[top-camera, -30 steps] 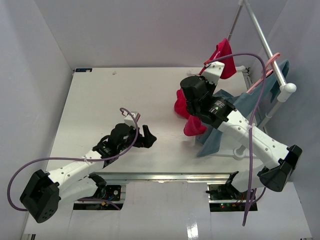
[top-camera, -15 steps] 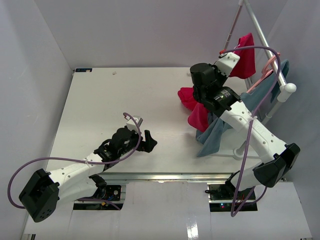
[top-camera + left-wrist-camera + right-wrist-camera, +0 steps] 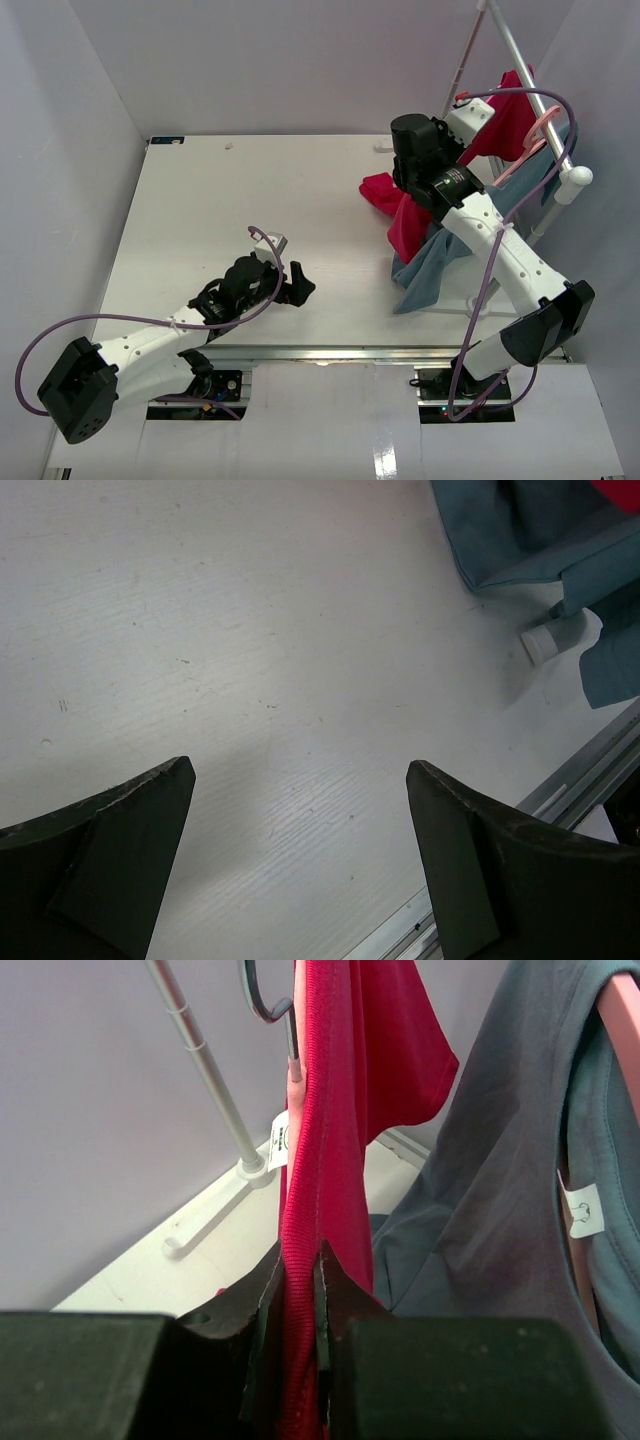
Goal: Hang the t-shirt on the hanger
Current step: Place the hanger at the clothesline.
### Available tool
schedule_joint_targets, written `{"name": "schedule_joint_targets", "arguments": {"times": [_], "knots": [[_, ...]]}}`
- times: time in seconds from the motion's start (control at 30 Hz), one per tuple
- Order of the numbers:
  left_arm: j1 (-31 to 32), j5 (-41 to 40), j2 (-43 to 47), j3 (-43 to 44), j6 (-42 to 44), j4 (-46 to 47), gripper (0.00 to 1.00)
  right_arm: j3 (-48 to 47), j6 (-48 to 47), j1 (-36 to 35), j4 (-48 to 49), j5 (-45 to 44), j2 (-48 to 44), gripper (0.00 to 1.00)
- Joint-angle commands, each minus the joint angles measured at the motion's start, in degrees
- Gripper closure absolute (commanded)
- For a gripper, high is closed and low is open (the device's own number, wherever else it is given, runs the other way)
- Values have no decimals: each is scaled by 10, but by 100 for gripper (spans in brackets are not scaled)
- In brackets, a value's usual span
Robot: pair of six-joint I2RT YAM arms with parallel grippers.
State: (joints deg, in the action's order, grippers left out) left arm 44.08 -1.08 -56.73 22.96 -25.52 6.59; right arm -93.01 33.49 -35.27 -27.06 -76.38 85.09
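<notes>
The right gripper [image 3: 299,1260] is hidden in the top view by its own black wrist [image 3: 432,160]. Only the right wrist camera shows it, pinched to a narrow slit on a vertical fold of the crimson-red soft fabric t-shirt [image 3: 335,1100]. A small white label [image 3: 281,1141] hangs beside that fold. Of the thin pale-pink plastic hanger [image 3: 295,1068] only a sliver shows against the red cloth, so how the shirt sits on it cannot be told.

From above, the shirt lies at the right edge of the white table [image 3: 230,190], toward the far right corner. One part is bunched on the surface, one hangs below the wrist, and one is up by the silver-white rack pole [image 3: 520,75]. A second pink hanger [image 3: 622,1015], cut off by the frame's right edge, carries the blue-grey garment [image 3: 432,270], which drapes down just beside the red.

The left gripper [image 3: 300,770] is spread wide and holds nothing. It is over bare table near the near edge, left of the middle. Its camera alone shows a white capped rack foot [image 3: 545,643] between blue-grey folds.
</notes>
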Motion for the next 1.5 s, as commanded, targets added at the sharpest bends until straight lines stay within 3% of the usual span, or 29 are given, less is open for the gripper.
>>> {"name": "schedule_joint_targets", "arguments": {"times": [0.0,0.27,1.47], "knots": [[5,1,1,5,5,14,2,-35,-10,12,91,-54,-3,92],[9,1,-11,8,6,14,2,-17,-105,21,199,-64,-2,92],[22,7,-21,14,8,14,2,37,-28,95,202,-12,-1,92]]}}
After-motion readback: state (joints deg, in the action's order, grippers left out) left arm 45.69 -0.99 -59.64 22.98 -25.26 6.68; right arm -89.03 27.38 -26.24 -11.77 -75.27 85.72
